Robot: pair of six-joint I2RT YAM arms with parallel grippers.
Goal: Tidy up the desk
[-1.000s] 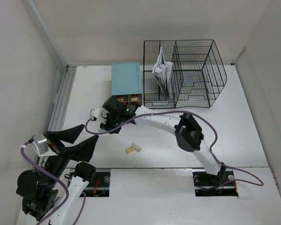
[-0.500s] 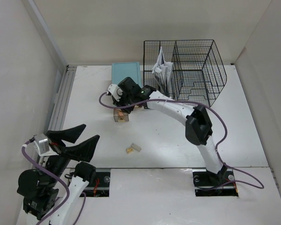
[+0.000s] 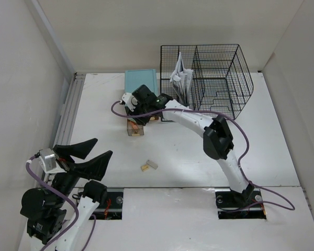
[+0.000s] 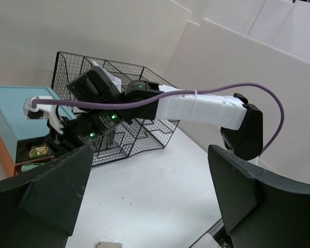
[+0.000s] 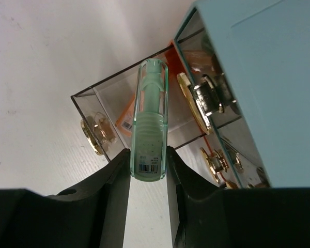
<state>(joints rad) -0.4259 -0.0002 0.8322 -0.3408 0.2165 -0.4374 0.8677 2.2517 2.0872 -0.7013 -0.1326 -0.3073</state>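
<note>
Above the small clear drawer (image 5: 88, 116), which is pulled out of the teal drawer box (image 5: 258, 77), the right claw (image 5: 148, 161) holds a pale green item (image 5: 150, 119) between its two fingers. It is pinched at the end with the barcode, so the long body points forward toward the open drawer. I judge this grip is chosen so that the item can go in lengthwise. What the item is I cannot say for sure, perhaps a glue stick or a correction pen. Something orange with a label (image 5: 125, 121) lies inside the drawer.

The left claw (image 3: 98, 149) is spread wide and holds nothing. It hangs over the near left part of the worktop (image 3: 272, 141), well apart from the drawer, probably to leave room for the other arm.

The white worktop carries the drawer box at its far side, just beside the black wire rack (image 3: 214, 78). Near the front edge lie two small pieces (image 3: 149, 166), close together and not yet put away, so the tidying is not finished. Next, the item should come lower between the drawer walls before release, otherwise it may catch on the rim.
</note>
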